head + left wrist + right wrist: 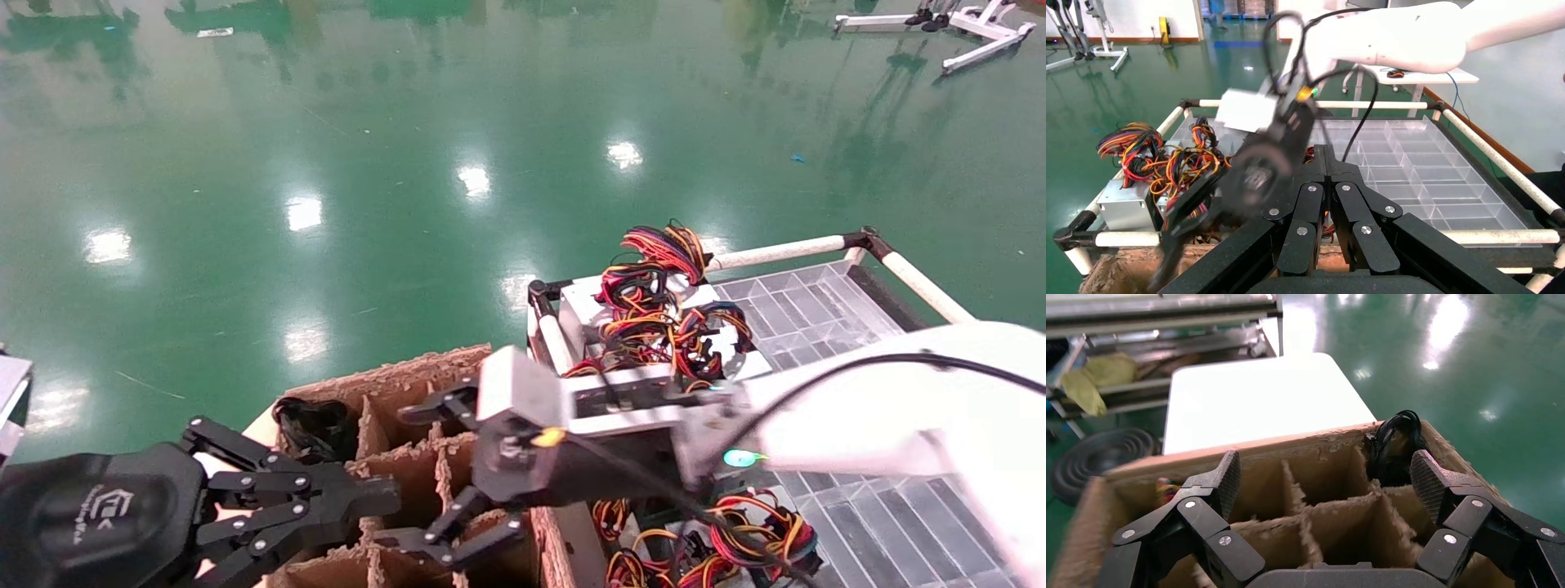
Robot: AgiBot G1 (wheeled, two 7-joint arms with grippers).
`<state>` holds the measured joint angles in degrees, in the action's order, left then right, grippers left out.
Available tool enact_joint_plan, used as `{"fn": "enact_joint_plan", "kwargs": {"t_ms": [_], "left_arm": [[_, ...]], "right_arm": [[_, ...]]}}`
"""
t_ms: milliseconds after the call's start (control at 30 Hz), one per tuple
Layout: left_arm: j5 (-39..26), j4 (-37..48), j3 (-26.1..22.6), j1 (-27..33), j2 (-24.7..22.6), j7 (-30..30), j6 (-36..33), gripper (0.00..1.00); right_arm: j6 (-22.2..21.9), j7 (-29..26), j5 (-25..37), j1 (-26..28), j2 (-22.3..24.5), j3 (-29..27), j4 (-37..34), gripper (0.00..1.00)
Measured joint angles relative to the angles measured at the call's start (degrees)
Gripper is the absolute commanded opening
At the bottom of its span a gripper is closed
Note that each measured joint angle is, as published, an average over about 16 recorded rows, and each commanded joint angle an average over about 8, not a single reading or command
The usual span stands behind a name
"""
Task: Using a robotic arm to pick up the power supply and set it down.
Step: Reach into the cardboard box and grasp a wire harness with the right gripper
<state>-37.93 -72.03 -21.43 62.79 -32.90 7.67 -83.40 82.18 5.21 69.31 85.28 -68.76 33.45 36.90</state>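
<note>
Hovering wide-fingered over the divided carton [392, 384], the right gripper [425, 474] is empty; colour-wired power supplies [645, 327] lie behind it.

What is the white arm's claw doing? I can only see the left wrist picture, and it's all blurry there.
Observer: The right gripper is open and empty, above a cardboard box split into compartments.
Operator: Is anything in the box?
Observer: A bundle of black cables sits in a far corner compartment.
Operator: Where's my own claw?
Observer: The left gripper is shut, at the box's left side.
</note>
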Motion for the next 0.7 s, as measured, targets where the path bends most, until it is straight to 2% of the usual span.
{"fn": "enact_joint_plan", "kwargs": {"t_ms": [167, 267, 367, 500, 567, 633, 700], "left_arm": [[0.0, 0.0, 0.0, 0.0, 0.0, 0.0, 0.0, 0.0], [0.0, 0.0, 0.0, 0.0, 0.0, 0.0, 0.0, 0.08], [0.0, 0.0, 0.0, 0.0, 0.0, 0.0, 0.0, 0.25], [0.0, 0.0, 0.0, 0.0, 0.0, 0.0, 0.0, 0.57], [0.0, 0.0, -0.01, 0.0, 0.0, 0.0, 0.0, 0.7], [0.0, 0.0, -0.01, 0.0, 0.0, 0.0, 0.0, 0.78], [0.0, 0.0, -0.01, 0.0, 0.0, 0.0, 0.0, 0.81]], "right_arm": [[-4.68, 6.14, 2.16, 1.92, -5.54, 2.07, -7.5, 1.0], [-8.53, 9.03, 2.35, 2.06, -7.81, 3.76, -9.76, 1.0], [-12.85, 10.97, 1.59, 1.61, -9.23, 6.0, -10.19, 0.99], [-18.9, 12.07, -0.58, 0.52, -10.02, 10.03, -8.26, 0.86], [-21.73, 12.08, -2.1, -0.07, -10.12, 12.39, -6.51, 0.8], [-24.28, 11.88, -3.82, -0.54, -10.16, 14.88, -4.69, 0.73], [-26.58, 11.55, -5.64, -0.85, -10.17, 17.38, -3.02, 0.65]]}}
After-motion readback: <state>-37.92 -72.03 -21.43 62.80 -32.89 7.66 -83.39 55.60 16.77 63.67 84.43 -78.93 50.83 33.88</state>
